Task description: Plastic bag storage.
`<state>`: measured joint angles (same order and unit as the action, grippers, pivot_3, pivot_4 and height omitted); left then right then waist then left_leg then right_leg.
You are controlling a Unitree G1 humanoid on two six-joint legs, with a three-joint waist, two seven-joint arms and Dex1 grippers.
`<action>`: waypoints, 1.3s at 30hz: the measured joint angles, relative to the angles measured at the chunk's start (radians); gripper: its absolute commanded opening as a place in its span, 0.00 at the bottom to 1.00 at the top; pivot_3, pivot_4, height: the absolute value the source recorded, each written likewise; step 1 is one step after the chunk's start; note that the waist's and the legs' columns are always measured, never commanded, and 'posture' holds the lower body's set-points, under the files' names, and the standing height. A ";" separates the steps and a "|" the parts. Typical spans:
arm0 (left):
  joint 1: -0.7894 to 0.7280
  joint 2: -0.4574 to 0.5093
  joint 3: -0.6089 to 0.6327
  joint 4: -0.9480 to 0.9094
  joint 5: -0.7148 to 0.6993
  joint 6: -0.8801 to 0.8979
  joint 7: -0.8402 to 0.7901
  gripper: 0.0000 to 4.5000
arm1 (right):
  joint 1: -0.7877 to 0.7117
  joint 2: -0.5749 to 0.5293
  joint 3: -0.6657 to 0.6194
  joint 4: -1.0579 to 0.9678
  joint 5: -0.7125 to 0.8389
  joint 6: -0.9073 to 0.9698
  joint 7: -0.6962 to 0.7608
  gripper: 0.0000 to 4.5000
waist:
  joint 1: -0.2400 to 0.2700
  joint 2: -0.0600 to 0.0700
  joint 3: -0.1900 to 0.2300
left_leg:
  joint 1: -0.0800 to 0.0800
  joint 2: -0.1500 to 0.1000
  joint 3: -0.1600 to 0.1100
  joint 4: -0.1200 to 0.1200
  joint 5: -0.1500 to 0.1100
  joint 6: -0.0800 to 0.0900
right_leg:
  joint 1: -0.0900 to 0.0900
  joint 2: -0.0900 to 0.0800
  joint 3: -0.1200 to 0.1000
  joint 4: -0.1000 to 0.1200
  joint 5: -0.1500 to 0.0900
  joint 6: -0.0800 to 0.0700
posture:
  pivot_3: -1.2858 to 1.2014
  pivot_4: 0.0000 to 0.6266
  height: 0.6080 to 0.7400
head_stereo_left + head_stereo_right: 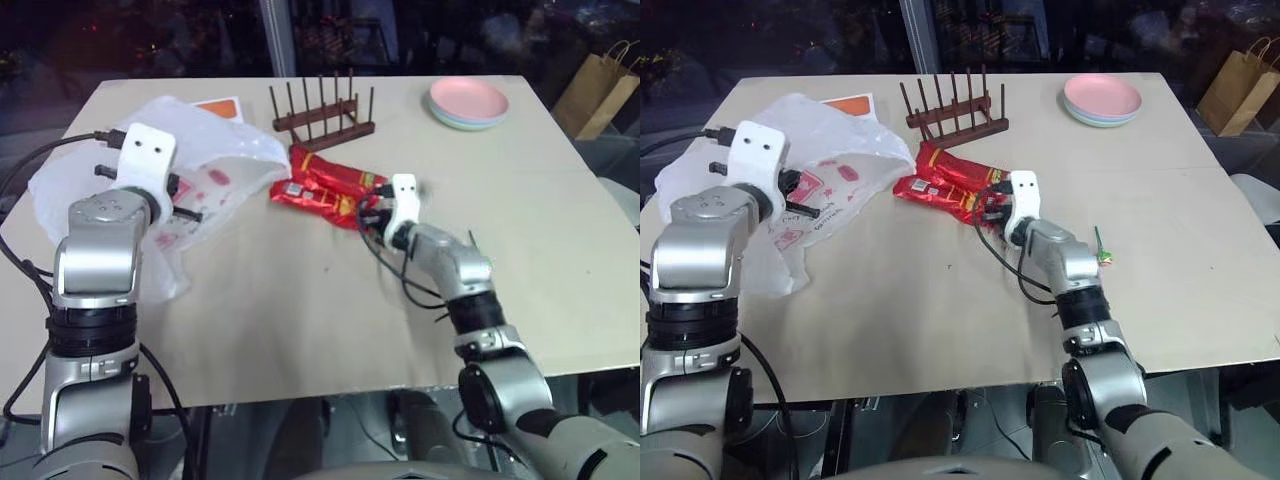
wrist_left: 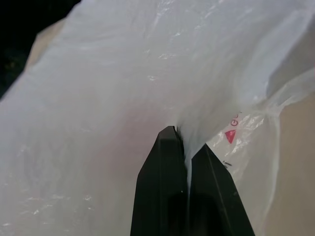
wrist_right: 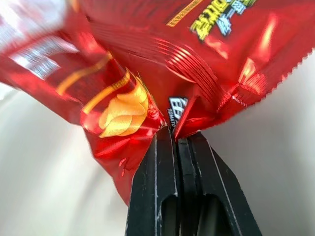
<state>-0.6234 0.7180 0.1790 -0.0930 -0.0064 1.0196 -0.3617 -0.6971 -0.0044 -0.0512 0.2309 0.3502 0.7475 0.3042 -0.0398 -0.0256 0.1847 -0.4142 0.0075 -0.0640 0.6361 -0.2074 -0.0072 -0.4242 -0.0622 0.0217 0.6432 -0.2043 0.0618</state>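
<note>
Here the left gripper (image 2: 183, 147) has its two black fingers pinched tight on a fold of the bag (image 1: 225, 165), the thin film squeezed up between the tips. In the head views that arm stands at the left of the frame, with the crinkled white bag spread around and beyond it toward the upper left. The right gripper (image 3: 176, 135) is likewise closed, clamped on the edge of a red packet (image 1: 325, 185) at the centre of the frame. The packets lie just to the right of the bag, their long axis running from upper left down to lower right, one end touching or nearly touching the bag's edge. So the bag lies up and to the left of the right gripper, and the left arm is much the nearer to it. A wooden rack (image 1: 322, 108) stands behind the packets; pink plates (image 1: 468, 102) sit at upper right, well apart, all on the pale table (image 1: 300, 320). Judging from this, the packet would travel leftward toward the bag.
</note>
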 measured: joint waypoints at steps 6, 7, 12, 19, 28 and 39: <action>-0.119 -0.052 0.009 0.062 -0.055 0.053 0.000 0.00 | 0.146 -0.155 -0.046 -0.434 0.192 0.285 0.054 0.01 | 0.000 0.000 0.000 | 0.000 0.000 0.000 0.000 0.000 0.000 | 0.000 0.000 0.000 0.000 0.000 0.000 | 0.52 0.24 1.00; -0.130 -0.052 0.010 0.069 -0.058 0.056 -0.001 0.00 | 0.161 -0.164 -0.052 -0.469 0.212 0.312 0.056 0.01 | 0.000 0.000 0.000 | 0.000 0.000 0.000 0.000 0.000 0.000 | 0.000 0.000 -0.001 0.000 0.000 0.000 | 0.52 0.24 1.00; -0.232 -0.091 0.008 0.106 -0.107 0.090 -0.007 0.00 | 0.210 -0.167 -0.172 -0.644 0.372 0.473 0.015 0.01 | -0.003 0.000 0.000 | 0.001 0.000 0.001 0.000 0.000 0.000 | 0.000 0.000 0.000 0.000 0.000 0.000 | 0.52 0.24 1.00; -0.333 -0.154 0.040 0.125 -0.226 0.187 -0.033 0.00 | 0.182 -0.069 -0.248 -0.720 0.567 0.558 -0.100 0.01 | -0.003 0.000 0.000 | 0.000 0.000 0.000 0.000 0.000 0.000 | 0.000 0.000 0.000 0.000 0.000 0.000 | 0.52 0.24 1.00; -0.357 -0.146 0.087 0.098 -0.360 0.297 -0.081 0.00 | 0.106 -0.041 -0.130 -0.604 0.524 0.495 -0.170 0.01 | -0.004 0.000 0.000 | 0.000 0.000 0.001 0.000 0.000 0.000 | 0.000 0.000 0.000 0.000 0.000 0.000 | 0.52 0.24 1.00; -0.319 -0.207 0.123 -0.042 -0.458 0.438 -0.057 0.00 | -0.028 0.106 -0.058 -0.316 0.361 0.297 -0.232 0.01 | -0.002 0.000 0.000 | 0.000 0.000 0.001 0.000 0.000 0.000 | 0.000 0.000 0.000 0.000 0.000 0.000 | 0.52 0.24 1.00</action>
<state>-0.9429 0.5110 0.3021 -0.1354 -0.4640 1.4579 -0.4182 -0.7249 0.1019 -0.1097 -0.0851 0.7107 1.0447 0.0719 -0.0421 -0.0255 0.1849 -0.4144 0.0078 -0.0634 0.6362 -0.2074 -0.0071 -0.4246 -0.0621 0.0221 0.6430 -0.2044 0.0619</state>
